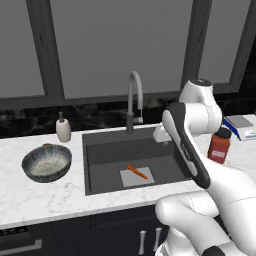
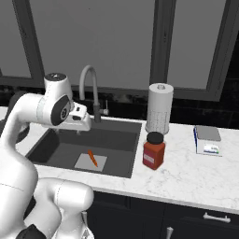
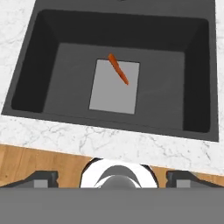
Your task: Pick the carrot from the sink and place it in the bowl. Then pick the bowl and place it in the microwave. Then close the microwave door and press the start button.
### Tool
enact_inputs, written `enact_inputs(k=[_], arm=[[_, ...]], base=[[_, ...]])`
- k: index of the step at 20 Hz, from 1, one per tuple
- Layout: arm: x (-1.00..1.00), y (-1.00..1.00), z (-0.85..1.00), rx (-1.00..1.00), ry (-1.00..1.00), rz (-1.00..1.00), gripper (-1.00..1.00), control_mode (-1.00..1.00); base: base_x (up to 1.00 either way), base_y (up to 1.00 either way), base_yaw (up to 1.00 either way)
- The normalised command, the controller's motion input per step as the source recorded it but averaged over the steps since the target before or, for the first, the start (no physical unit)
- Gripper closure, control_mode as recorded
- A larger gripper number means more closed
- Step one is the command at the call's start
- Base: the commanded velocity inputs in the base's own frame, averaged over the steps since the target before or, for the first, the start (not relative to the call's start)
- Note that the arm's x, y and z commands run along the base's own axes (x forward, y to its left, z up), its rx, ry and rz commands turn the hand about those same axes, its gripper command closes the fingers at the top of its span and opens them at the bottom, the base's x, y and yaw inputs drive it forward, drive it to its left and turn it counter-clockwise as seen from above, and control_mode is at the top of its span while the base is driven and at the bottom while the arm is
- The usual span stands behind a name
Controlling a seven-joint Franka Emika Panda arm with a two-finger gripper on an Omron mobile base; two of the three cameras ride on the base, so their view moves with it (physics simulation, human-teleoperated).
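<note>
The carrot [image 1: 137,171] lies on the light grey mat [image 1: 137,176] at the bottom of the sink [image 1: 100,150], its length slanting across the mat's far edge so that one tip reaches past it onto the dark basin floor. The end effector [image 3: 112,177] hangs above the sink's near side, pointing down into it, its two dark fingertips [image 3: 41,178] spread wide with nothing between them and well apart from the carrot. The faucet [image 1: 134,100] curves up behind the basin. On the marble surface [image 1: 50,195] to the left stands the bowl [image 1: 47,163], upright and pale inside, with a white soap bottle [image 1: 63,129] just behind it. To the right of the sink sit a red jar [image 2: 154,151] with a black lid, a paper towel roll [image 2: 160,108] behind it, and a small box [image 2: 207,140] farther right.
</note>
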Motion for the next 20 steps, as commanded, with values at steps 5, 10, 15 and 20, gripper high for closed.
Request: enact_inputs(k=[5, 10, 15, 20], arm=[[0.43, 0.15, -0.59, 0.0, 0.15, 0.07, -1.0, -1.0], [0.49, 0.07, -0.53, 0.0, 0.07, 0.08, -1.0, -1.0], [0.38, 0.04, -0.44, 0.0, 0.05, 0.09, -1.0, -1.0], [0.09, 0.0, -0.54, 0.03, 0.0, 0.17, -1.0, -1.0]], base=[[0.0, 0.0, 0.0], [0.0, 0.0, 0.0], [0.0, 0.0, 0.0], [0.0, 0.0, 0.0]])
